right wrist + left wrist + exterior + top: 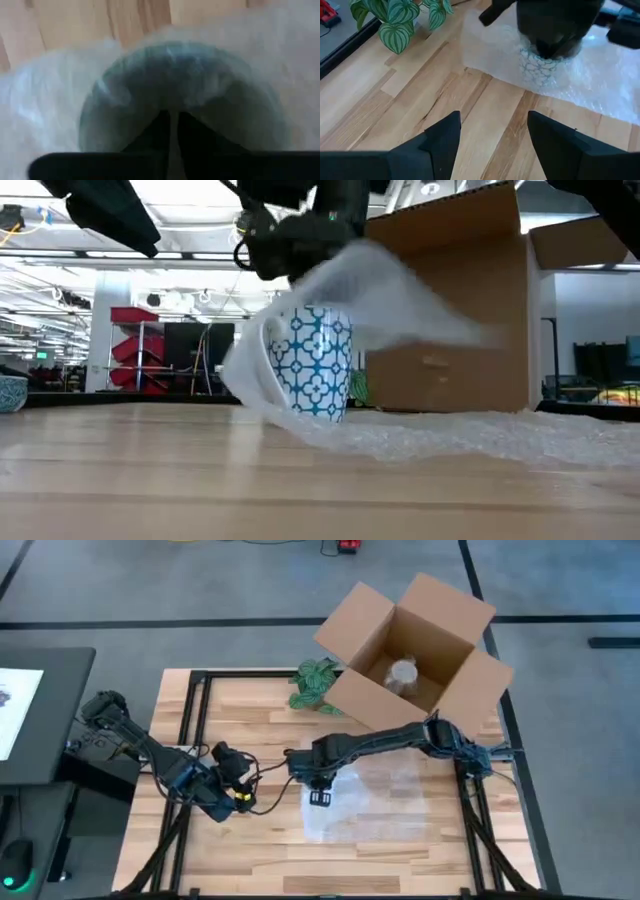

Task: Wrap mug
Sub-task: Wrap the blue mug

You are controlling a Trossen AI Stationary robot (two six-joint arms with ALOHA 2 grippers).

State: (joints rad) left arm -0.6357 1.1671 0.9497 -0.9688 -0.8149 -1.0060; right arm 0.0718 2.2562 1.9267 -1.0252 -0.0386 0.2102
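A white mug with a blue lattice pattern (318, 365) stands upright on the wooden table, and a sheet of clear bubble wrap (400, 290) is drawn up over it. My right gripper (172, 131) is straight above the mug's mouth, shut on the wrap. In the high view it (318, 783) hides the mug. The rest of the sheet (385, 805) lies flat on the table toward the right. My left gripper (492, 135) stands open to the mug's left, apart from it, with nothing between its fingers. My right gripper pinches the bubble wrap (172, 107) between its two fingers, which point down from above, right over the mug's open mouth. The lifted part drapes over the rim and curls round the mug's left side (250, 370). The rest trails down to the table (470, 435).
An open cardboard box (415, 645) stands at the table's far right with a wrapped thing (403, 673) inside. A small green plant (318, 683) sits beside it at the far edge. Bare wood lies between my left gripper and the mug.
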